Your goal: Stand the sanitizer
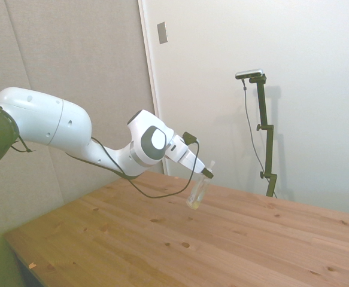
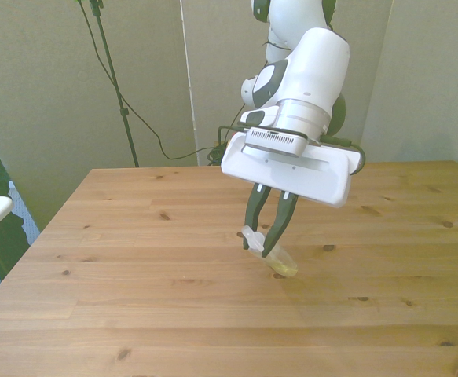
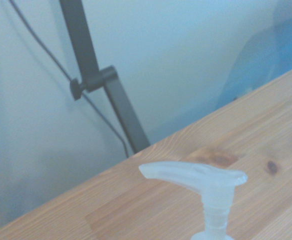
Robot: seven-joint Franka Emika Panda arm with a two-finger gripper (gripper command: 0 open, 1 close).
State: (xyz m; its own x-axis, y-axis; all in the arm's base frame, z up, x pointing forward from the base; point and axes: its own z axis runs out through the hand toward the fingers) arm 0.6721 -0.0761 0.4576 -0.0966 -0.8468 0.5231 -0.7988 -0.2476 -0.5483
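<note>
The sanitizer [image 1: 197, 193] is a small clear pump bottle with pale yellowish liquid at its bottom. It hangs tilted, nearly upright in the side view, with its base clear above the wooden table [image 1: 162, 245]. My gripper [image 2: 265, 243] is shut on the sanitizer [image 2: 280, 261] near its neck, the dark fingers [image 2: 283, 224] reaching down from the white hand. From the front the bottle leans toward that view's left, its base clear of the boards. The wrist view shows the white pump nozzle [image 3: 196, 176] close up, with the table behind it.
The wooden table [image 2: 134, 236] spreads wide on all sides of the bottle. A dark cable [image 1: 162, 191] loops under the arm's wrist. Walls stand close behind the table's far edges.
</note>
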